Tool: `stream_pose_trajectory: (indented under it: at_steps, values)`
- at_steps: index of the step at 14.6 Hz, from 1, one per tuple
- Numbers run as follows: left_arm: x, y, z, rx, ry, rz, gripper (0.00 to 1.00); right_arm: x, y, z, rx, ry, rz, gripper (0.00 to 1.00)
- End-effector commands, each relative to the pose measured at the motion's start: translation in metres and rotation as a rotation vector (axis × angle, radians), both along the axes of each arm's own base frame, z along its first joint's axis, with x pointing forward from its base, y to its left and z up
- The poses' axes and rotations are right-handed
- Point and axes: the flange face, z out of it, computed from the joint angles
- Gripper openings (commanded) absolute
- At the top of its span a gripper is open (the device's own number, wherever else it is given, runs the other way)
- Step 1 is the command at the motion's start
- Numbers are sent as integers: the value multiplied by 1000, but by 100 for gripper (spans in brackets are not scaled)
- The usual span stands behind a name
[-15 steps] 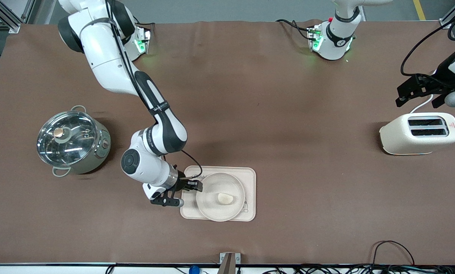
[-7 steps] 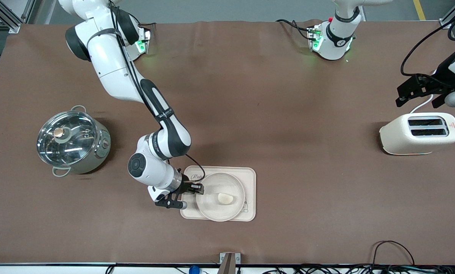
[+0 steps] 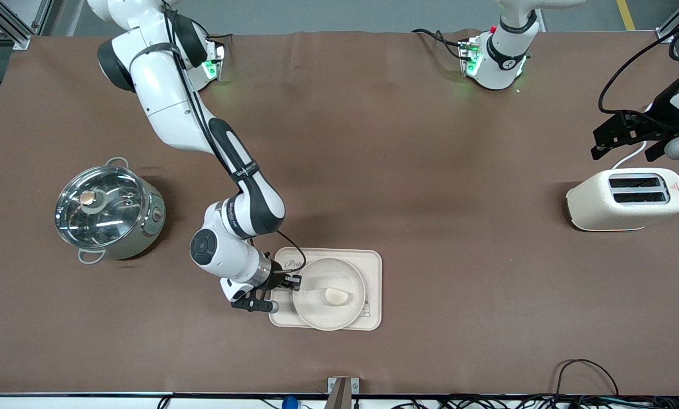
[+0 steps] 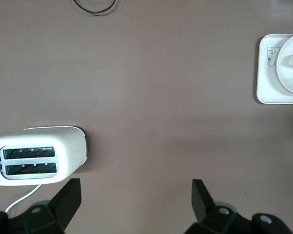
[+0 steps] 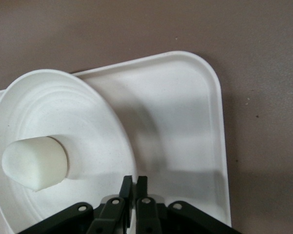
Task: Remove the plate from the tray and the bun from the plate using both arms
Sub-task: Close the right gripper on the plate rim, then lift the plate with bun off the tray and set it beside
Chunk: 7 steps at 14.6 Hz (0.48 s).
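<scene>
Right gripper, the black two-finger claw on the white jointed right arm, sits low at the rim of the round cream-white shallow plate, on the side toward the right arm's end of the table. In the right wrist view its fingers are pinched together with basically no gap, right at the plate's edge; whether they're actually nipping the rim I can't tell, though the tips sit well inside that shot. That plate sits on the rectangular cream tray with a little drawing and script lettering, overlapping the tray's edge nearest the front camera a bit. The small pale cream-white dumpling-shaped bun lies inside the plate, roughly in the middle, and from the right wrist it shows as a smooth rounded lump. Left gripper hangs up in the air over the toaster end of the table and waits, jaws spread wide; you can see both black fingers far apart in the left wrist view with bare brown tabletop between them. The cream two-slot toaster stands at the left arm's end, and a steel pot with a glass lid stands toward the right arm's end, well apart from the tray.
</scene>
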Motion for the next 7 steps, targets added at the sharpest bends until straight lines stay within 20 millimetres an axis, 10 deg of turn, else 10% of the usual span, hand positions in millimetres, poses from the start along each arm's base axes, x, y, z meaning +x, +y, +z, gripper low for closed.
stream_pose_trajectory:
  at_steps: [1, 7]
  values:
    - [-1, 0, 3, 16, 4, -11, 100, 3, 1, 9, 31, 3, -8, 1]
    - [-1, 0, 3, 16, 4, -11, 100, 6, -7, 60, 34, 29, 36, 0]
